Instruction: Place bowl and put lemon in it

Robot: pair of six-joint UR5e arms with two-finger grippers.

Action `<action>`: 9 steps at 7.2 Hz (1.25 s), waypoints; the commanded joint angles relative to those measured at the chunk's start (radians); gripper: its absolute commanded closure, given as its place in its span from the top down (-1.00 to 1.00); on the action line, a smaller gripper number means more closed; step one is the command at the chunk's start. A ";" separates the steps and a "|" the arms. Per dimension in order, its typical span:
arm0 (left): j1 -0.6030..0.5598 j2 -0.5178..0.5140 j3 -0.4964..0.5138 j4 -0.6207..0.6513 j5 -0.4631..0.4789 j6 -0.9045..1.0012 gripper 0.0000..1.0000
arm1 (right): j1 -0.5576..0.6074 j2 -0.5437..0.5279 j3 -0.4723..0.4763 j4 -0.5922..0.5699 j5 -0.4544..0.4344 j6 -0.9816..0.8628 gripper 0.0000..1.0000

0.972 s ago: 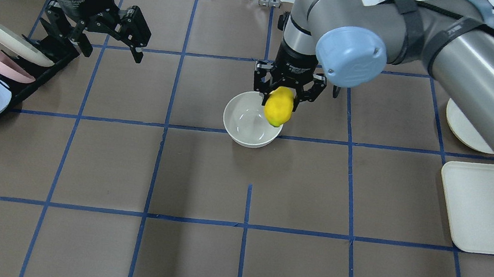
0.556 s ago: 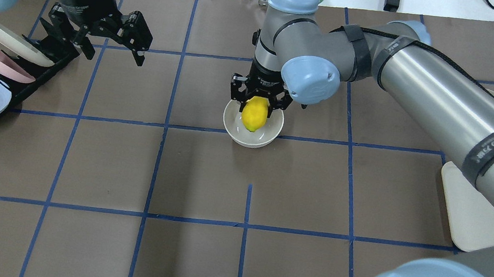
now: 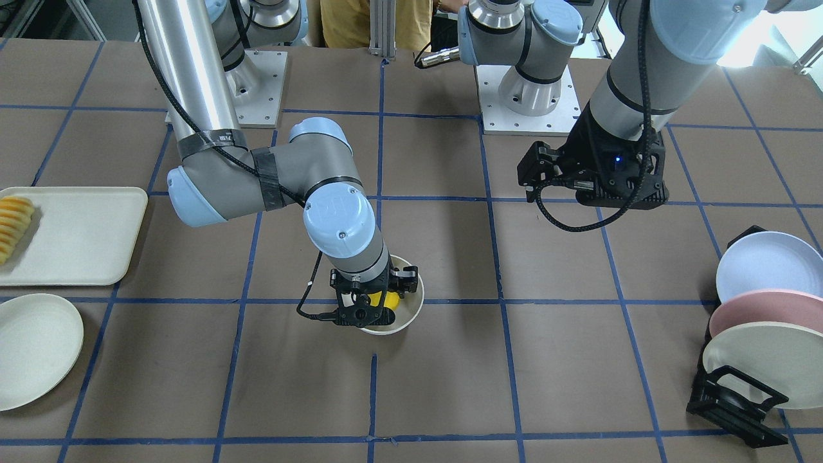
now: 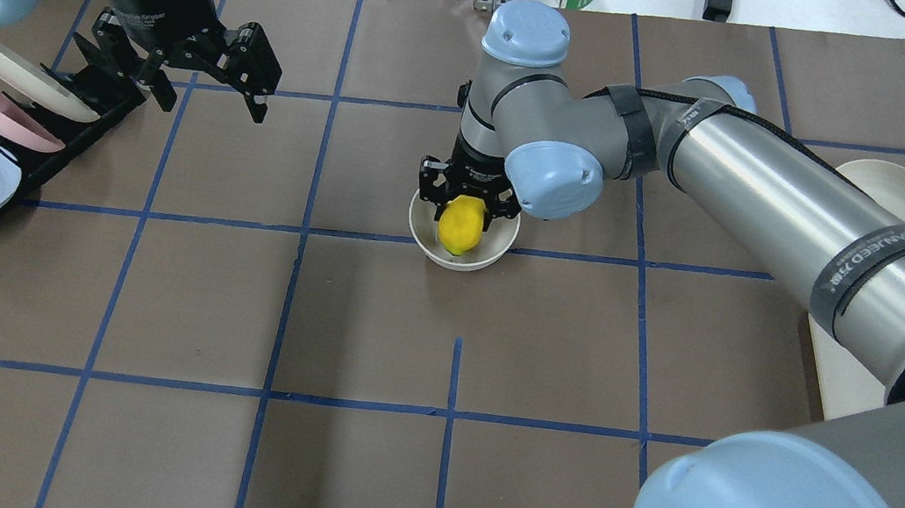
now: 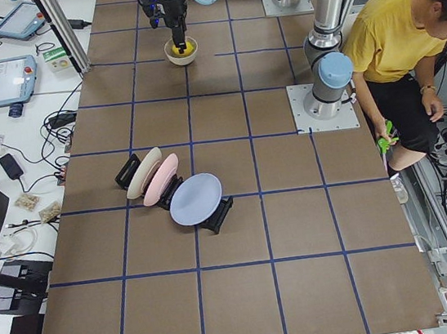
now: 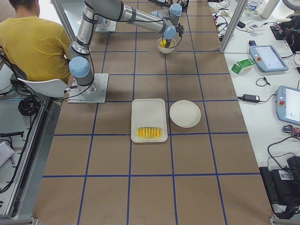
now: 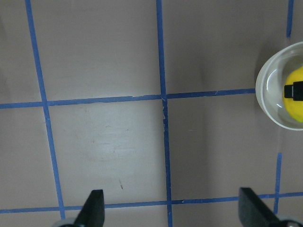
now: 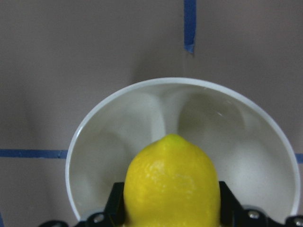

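right tool [image 4: 465, 210], clenched on the lemon [image 4: 460, 229], hangs low inside the bowl [image 4: 465, 262] standing midway between the side edges of the counter [image 4: 372, 322], so the drop-in step seems nearly done and next calls for releasing, then lifting straight up.

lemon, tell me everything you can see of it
The lemon is whole, bright yellow and oval, with finely dimpled skin and a pointed tip facing away from the wrist camera. The right end effector grips it from both sides across its middle. It sits inside the glossy off-white bowl; whether it touches the bowl's bottom cannot be told.
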State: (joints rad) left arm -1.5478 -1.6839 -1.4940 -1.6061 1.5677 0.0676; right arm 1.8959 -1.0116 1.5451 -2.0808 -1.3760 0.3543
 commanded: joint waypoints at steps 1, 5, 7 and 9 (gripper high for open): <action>0.000 0.003 -0.003 0.000 -0.002 -0.018 1.00 | -0.001 0.004 0.015 -0.038 -0.006 -0.011 0.69; 0.002 0.003 -0.003 0.000 0.006 -0.020 1.00 | -0.040 -0.071 0.000 -0.012 -0.023 -0.015 1.00; 0.000 0.012 0.009 0.046 0.000 -0.006 1.00 | -0.139 -0.215 -0.002 0.168 -0.057 -0.023 1.00; 0.000 0.003 0.012 0.071 -0.002 -0.006 1.00 | -0.281 -0.402 0.006 0.457 -0.058 -0.194 1.00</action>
State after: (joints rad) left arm -1.5480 -1.6782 -1.4826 -1.5479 1.5674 0.0606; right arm 1.7018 -1.2969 1.5483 -1.7897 -1.4318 0.2543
